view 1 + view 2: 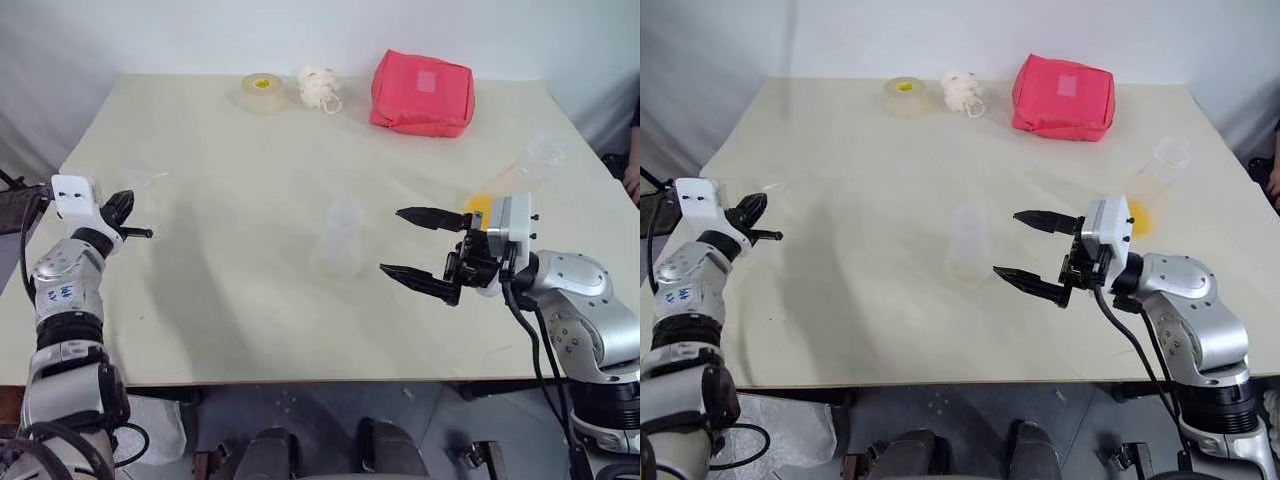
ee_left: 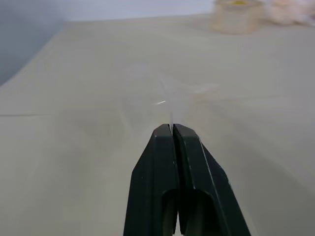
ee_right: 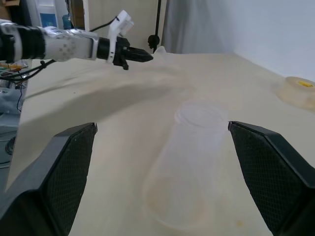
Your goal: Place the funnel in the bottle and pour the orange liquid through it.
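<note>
The table point(image 1: 250, 330) is carrying everything. At its far edge a red pouch point(image 1: 422, 92) is lying, with a white fluffy ball point(image 1: 318, 87) and a roll of clear tape point(image 1: 262, 92) beside it.

The right gripper point(image 1: 420, 248) is hanging level over the table with its jaws standing wide and holding nothing. The bottle point(image 1: 340, 238) is standing upright just beyond its fingertips, toward the table's middle, apart from both fingers point(image 3: 268, 162); in the right wrist view it is sitting between them. The orange liquid point(image 1: 1137, 216) is showing just behind that gripper's wrist, inside a clear upright container point(image 1: 1160, 166).

The left gripper point(image 1: 128, 222) is hovering near the table's left edge, pinched tight on the funnel point(image 2: 165, 93), whose clear cone is sticking out ahead of the closed fingertips. The bottle is standing well apart from this pincer.
</note>
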`<control>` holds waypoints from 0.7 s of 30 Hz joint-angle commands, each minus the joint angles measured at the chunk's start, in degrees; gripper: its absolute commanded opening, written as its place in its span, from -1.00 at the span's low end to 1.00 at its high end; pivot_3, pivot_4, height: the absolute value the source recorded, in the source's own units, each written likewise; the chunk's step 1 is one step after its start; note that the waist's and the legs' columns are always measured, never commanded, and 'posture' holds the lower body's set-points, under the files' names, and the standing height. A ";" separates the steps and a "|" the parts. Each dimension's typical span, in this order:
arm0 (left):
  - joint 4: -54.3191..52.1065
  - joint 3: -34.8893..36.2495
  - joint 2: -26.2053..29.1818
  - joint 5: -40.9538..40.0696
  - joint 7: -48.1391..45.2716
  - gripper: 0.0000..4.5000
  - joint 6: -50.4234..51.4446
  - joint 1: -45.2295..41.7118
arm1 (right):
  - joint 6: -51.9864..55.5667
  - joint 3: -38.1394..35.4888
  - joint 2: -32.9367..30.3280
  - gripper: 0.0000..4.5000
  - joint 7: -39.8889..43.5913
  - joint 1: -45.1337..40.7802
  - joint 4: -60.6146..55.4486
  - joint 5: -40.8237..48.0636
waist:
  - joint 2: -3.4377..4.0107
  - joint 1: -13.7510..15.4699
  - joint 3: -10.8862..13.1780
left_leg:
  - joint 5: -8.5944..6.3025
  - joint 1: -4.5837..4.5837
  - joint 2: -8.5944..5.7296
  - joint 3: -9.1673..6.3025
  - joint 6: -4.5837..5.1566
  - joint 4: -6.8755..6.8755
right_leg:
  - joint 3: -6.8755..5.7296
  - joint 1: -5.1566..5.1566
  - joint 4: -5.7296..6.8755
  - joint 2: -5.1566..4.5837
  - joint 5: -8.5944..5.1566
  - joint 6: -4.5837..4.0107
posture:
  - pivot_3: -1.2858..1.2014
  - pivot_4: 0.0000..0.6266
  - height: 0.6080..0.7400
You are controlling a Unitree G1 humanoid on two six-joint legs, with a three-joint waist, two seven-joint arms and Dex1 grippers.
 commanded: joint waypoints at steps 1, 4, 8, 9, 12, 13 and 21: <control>-19.51 -0.03 0.54 -6.53 -4.98 -0.99 8.30 5.35 | -1.93 -0.56 0.26 1.00 0.37 -1.06 -0.20 0.09 | 0.00 0.00 0.00 | 0.00 -0.01 0.01 -0.14 0.00 0.01 | 0.02 0.00 -0.02 0.00 0.00 0.00 | 0.03 -0.52 1.00; -30.13 0.20 1.33 -10.76 -9.56 -0.99 11.73 8.82 | -2.75 -0.51 0.35 1.00 0.42 -1.55 0.67 -0.46 | 0.00 0.17 0.00 | 0.00 -0.02 0.03 -0.24 0.00 0.02 | 0.05 0.02 0.00 -0.03 0.00 0.00 | 0.03 -0.52 1.00; -36.68 -0.07 2.41 -14.41 -14.64 -0.99 14.68 9.91 | -3.54 -0.92 0.07 1.00 0.64 -1.63 1.29 -0.90 | 0.00 0.33 0.00 | 0.00 -0.01 0.03 -0.24 0.00 0.05 | 0.08 0.04 -0.04 -0.02 0.00 0.00 | 0.03 -0.52 1.00; -37.64 -0.37 2.82 -15.23 -16.26 -0.99 15.20 9.73 | -3.81 -1.18 -0.10 1.00 0.73 -1.56 1.44 -0.99 | 0.01 0.33 0.00 | 0.00 -0.01 0.03 -0.24 0.00 0.04 | 0.08 0.04 -0.05 -0.02 0.00 0.00 | 0.03 -0.52 1.00; -38.60 -2.55 5.11 -15.85 -22.45 -0.99 15.85 8.78 | -4.57 -1.37 -0.16 1.00 0.68 -1.72 2.08 -1.63 | 0.02 0.34 0.01 | -0.01 -0.01 0.02 -0.23 0.00 0.04 | 0.07 0.04 -0.06 -0.01 0.00 0.00 | 0.03 -0.52 1.00; -38.12 -3.59 6.03 -15.35 -24.41 -0.99 15.41 7.86 | -4.90 -1.58 -0.20 1.00 0.65 -1.63 2.24 -1.76 | 0.02 0.34 0.02 | -0.01 -0.02 0.02 -0.22 0.00 0.04 | 0.06 0.04 -0.07 -0.01 0.00 0.00 | 0.03 -0.52 1.00; -29.83 -10.22 7.38 -12.20 -35.77 -0.99 7.86 -6.55 | -6.81 -3.13 -0.01 1.00 -0.38 0.93 1.38 -2.12 | 0.04 0.51 0.02 | -0.01 -0.07 -0.08 -0.17 0.00 0.04 | 0.04 0.04 -0.14 0.02 0.00 0.00 | 0.03 -0.52 1.00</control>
